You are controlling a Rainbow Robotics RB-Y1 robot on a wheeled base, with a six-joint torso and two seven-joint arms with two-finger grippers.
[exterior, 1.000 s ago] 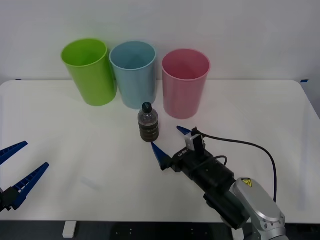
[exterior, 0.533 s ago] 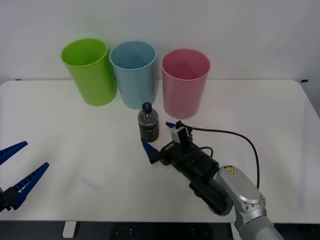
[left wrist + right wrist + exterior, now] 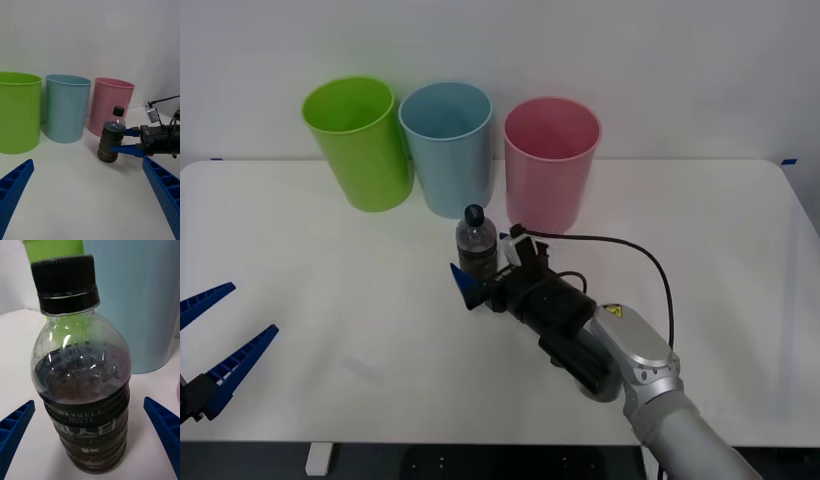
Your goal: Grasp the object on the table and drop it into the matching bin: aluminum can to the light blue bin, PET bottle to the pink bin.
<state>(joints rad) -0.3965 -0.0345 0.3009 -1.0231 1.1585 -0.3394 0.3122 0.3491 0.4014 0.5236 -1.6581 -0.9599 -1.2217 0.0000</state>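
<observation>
Nearest you, at the worktop's (image 3: 300,300) near left corner, your left tool (image 3: 210,345) sits parked with its two blue fingers spread wide, holding nothing.

Farther in, near the middle, your right tool (image 3: 480,272) reaches in from the right and brackets the bottle (image 3: 477,246). Its fingers are open, one on each side of the bottle's dark lower half. In the right wrist view the bottle (image 3: 83,390) stands upright between the fingertips (image 3: 15,427), with white worktop showing on both sides, so neither finger touches it. In the left wrist view the two blue fingers (image 3: 125,149) lie level with the dark band of the bottle (image 3: 111,137).

Behind the bottle, three bins stand in a row at the far edge: green bin (image 3: 360,145) on the left, blue bin (image 3: 450,148) in the middle, pink bin (image 3: 551,165) on the right. The bottle stands just in front of the gap between blue and pink.
</observation>
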